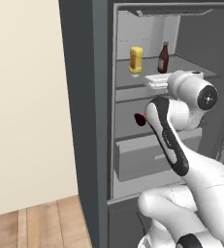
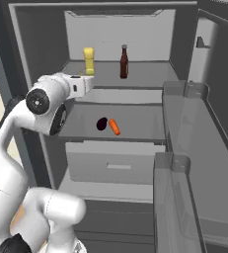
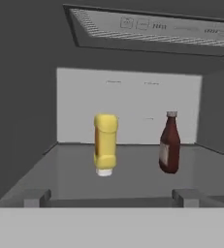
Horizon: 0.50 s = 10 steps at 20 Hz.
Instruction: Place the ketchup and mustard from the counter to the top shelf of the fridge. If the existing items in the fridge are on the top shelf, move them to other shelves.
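The fridge (image 1: 84,121) stands open. On its top shelf (image 2: 150,74) the yellow mustard (image 3: 105,144) stands at the left and the dark brown-red ketchup (image 3: 169,143) upright at the right, a gap between them. Both also appear from the base: mustard (image 1: 136,60) (image 2: 89,60), ketchup (image 1: 163,58) (image 2: 124,62). My gripper (image 3: 111,198) hangs open and empty at the shelf's front edge, short of the mustard, touching neither bottle. The existing items, a maroon lump (image 2: 101,124) and an orange carrot piece (image 2: 115,127), lie on the shelf below. The counter is out of view.
A grey drawer (image 2: 110,165) sits under the lower shelf. The open fridge door with clear bins (image 2: 184,148) stands close on the right. The fridge's dark side wall (image 1: 79,145) borders the left, with a cream wall and wood floor (image 1: 36,223) beyond.
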Tool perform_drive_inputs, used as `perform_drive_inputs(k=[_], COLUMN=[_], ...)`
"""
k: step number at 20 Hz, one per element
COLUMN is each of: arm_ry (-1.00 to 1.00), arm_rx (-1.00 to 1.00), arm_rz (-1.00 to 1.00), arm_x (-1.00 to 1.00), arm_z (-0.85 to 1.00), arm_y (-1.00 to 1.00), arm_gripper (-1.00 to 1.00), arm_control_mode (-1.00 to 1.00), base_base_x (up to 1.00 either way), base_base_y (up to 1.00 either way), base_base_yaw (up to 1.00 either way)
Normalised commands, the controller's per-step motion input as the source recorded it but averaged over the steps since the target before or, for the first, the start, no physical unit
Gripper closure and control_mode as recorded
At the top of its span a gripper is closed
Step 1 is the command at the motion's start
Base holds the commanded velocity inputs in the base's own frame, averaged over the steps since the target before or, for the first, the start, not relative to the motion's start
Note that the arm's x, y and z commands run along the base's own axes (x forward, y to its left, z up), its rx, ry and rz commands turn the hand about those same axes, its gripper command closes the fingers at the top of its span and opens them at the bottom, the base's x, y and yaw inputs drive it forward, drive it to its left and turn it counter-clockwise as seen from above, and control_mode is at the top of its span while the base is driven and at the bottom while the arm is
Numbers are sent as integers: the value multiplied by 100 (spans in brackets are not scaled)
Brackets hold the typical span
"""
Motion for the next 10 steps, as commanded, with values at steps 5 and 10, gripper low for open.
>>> perform_drive_inputs(k=[5, 10], arm_ry=[-6, -1], arm_rx=[2, 6], arm_rz=[-24, -24], arm_x=[-100, -100], arm_z=[0, 4], arm_y=[0, 0], arm_gripper=[-100, -100], arm_control_mode=[-100, -100], base_base_x=[0, 0], base_base_y=[0, 0], base_base_yaw=[0, 0])
